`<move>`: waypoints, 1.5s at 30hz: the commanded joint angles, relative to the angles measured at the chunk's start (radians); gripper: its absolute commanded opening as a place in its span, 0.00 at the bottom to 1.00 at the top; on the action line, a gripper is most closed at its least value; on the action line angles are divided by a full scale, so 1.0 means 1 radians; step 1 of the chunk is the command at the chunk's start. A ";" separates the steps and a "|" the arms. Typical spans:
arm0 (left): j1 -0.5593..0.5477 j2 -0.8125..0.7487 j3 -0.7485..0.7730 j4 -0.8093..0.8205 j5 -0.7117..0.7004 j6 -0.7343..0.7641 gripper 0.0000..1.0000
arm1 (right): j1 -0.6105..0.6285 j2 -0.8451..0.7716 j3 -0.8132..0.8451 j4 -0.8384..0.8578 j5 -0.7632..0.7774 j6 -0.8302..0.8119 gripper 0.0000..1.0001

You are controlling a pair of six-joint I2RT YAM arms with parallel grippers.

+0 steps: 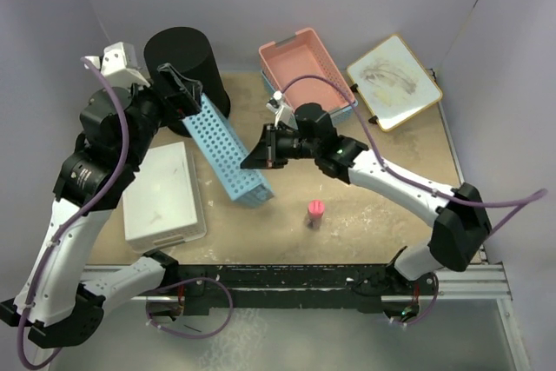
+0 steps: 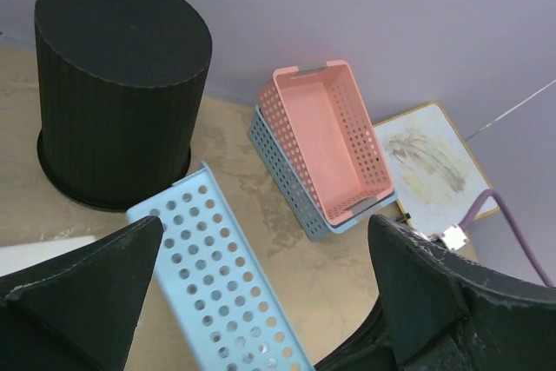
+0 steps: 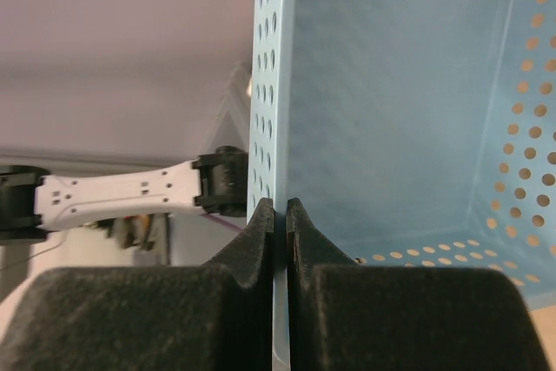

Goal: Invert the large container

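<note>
The large black round bucket (image 1: 187,58) stands at the back left, its closed flat end up and its wider rim on the table; it also shows in the left wrist view (image 2: 122,84). A light blue perforated basket (image 1: 228,149) is tipped on its side in front of it. My right gripper (image 1: 258,152) is shut on the basket's wall (image 3: 391,110), pinching the thin edge between its fingers (image 3: 280,206). My left gripper (image 1: 184,93) is wide open over the basket's far end (image 2: 226,284), just in front of the bucket, holding nothing (image 2: 265,232).
A pink basket nested in a grey-blue one (image 1: 304,62) sits at the back centre. A framed whiteboard (image 1: 393,82) lies at the back right. A white basket (image 1: 163,193) lies at the left front. A small pink cup (image 1: 316,213) stands near the front. Purple walls enclose the table.
</note>
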 commanded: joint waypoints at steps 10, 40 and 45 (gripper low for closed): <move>0.000 0.052 -0.042 0.032 0.040 0.014 0.99 | -0.092 0.061 -0.238 0.442 -0.208 0.460 0.00; 0.000 0.127 -0.103 0.092 0.181 -0.001 0.99 | -0.303 -0.045 -0.430 -0.217 0.134 -0.033 0.27; 0.000 0.145 -0.126 0.106 0.209 -0.007 0.99 | -0.302 -0.040 -0.442 -0.213 0.124 -0.051 0.30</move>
